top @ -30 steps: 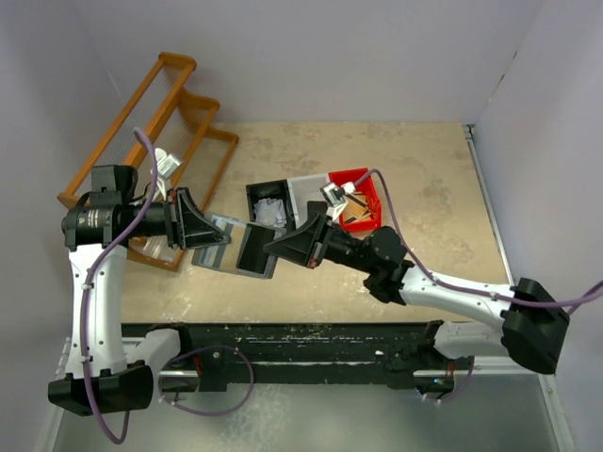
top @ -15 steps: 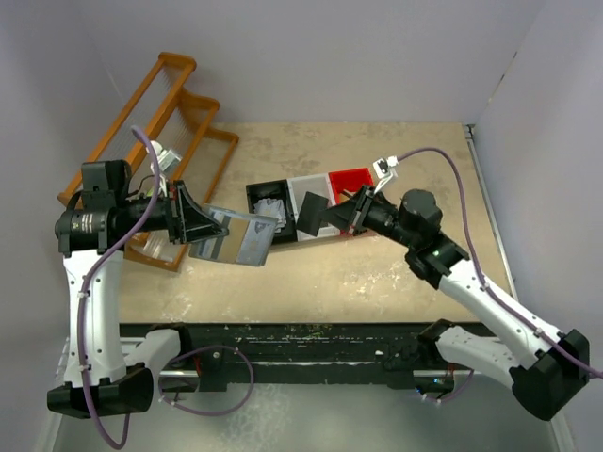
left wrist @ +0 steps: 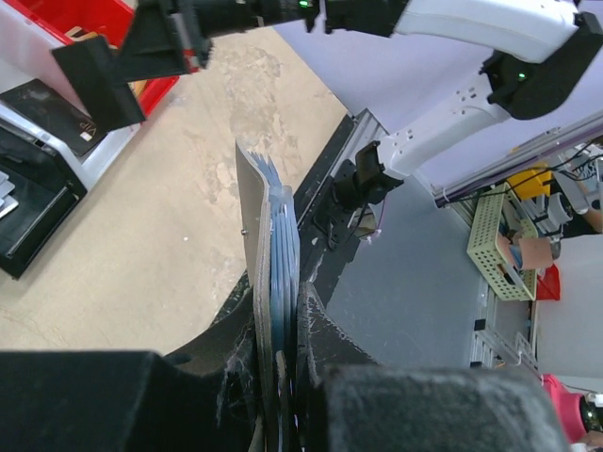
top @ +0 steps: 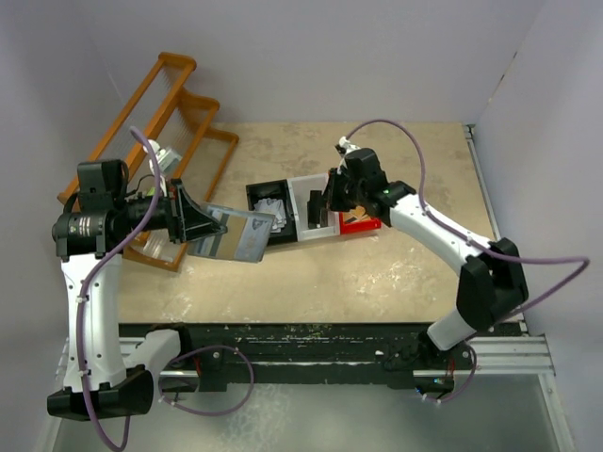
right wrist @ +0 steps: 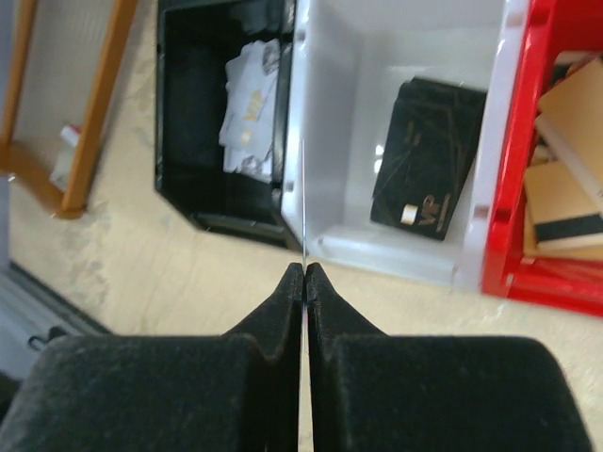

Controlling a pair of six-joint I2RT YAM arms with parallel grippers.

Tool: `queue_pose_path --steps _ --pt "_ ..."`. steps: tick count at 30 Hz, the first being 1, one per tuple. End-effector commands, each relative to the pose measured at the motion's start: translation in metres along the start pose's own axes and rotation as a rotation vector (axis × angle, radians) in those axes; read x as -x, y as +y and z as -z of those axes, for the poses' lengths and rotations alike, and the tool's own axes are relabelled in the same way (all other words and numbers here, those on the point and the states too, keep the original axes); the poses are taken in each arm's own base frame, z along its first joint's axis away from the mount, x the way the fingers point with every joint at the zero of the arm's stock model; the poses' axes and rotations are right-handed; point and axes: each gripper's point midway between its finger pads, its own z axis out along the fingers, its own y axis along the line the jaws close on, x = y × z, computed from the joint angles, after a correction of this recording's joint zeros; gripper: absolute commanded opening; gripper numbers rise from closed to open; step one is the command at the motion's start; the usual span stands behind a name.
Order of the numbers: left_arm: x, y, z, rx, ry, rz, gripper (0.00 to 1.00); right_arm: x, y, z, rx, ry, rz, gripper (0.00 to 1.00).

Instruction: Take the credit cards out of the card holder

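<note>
A wooden rack [top: 165, 113] stands at 10 o'clock of the table [top: 396, 273]. The left gripper [top: 195, 226] is at 9 o'clock. Its jaws are narrow and pressed on the near end of the card holder [top: 236, 235], which it holds in the air. The free end of the holder points to 3 o'clock and comes close to the black bin [top: 254, 200]. In the left wrist view the card holder [left wrist: 250, 245] is seen on its edge, a little open, with thin blue-grey layers [left wrist: 283, 254] packed inside. I cannot tell which of them are cards.

3 bins stand in a row near the centre. The black bin [right wrist: 184, 113] holds a few pale cards [right wrist: 247, 104]. The white bin [right wrist: 415, 47] holds a flat black item [right wrist: 429, 160]. The red bin [right wrist: 513, 141] holds tan wooden pieces [right wrist: 565, 122].

The right gripper [top: 318, 209] hangs over the white bin, at 2 o'clock from the holder. Its jaws are closed tight on 1 credit card [right wrist: 303, 188], seen in the right wrist view as a thin pale line over the wall between the black and white bins.
</note>
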Motion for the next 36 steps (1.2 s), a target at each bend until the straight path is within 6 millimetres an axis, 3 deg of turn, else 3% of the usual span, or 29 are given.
queue_pose_path --steps 1,8,13,18,20,24,28,32,36 --pt "0.011 -0.032 0.004 -0.102 -0.031 -0.057 0.05 0.025 -0.01 -0.017 -0.087 -0.026 0.082 0.0" --pt "0.011 -0.046 0.006 -0.167 -0.035 -0.037 0.05 0.019 -0.035 -0.063 -0.182 0.043 0.128 0.0" --pt "0.015 -0.056 0.009 -0.209 -0.043 -0.03 0.05 0.012 -0.044 -0.082 -0.196 0.061 0.132 0.0" --pt "0.015 -0.063 0.01 -0.23 -0.047 -0.038 0.05 0.012 -0.047 -0.084 -0.203 0.054 0.144 0.0" --pt "0.015 -0.064 0.01 -0.232 -0.047 -0.039 0.05 0.014 -0.049 -0.08 -0.22 0.049 0.15 0.08" --pt "0.013 -0.062 0.01 -0.241 -0.044 -0.027 0.05 0.032 -0.048 -0.061 -0.255 -0.018 0.168 0.39" --pt "0.013 -0.064 0.01 -0.259 -0.042 -0.022 0.05 0.054 -0.026 -0.029 -0.21 -0.106 0.159 0.46" --pt "0.017 -0.065 0.011 -0.271 -0.042 -0.012 0.05 0.075 0.023 0.023 -0.065 -0.22 0.137 0.53" --pt "0.025 -0.065 0.01 -0.273 -0.048 -0.008 0.04 0.069 0.09 0.076 0.246 -0.297 0.105 0.65"
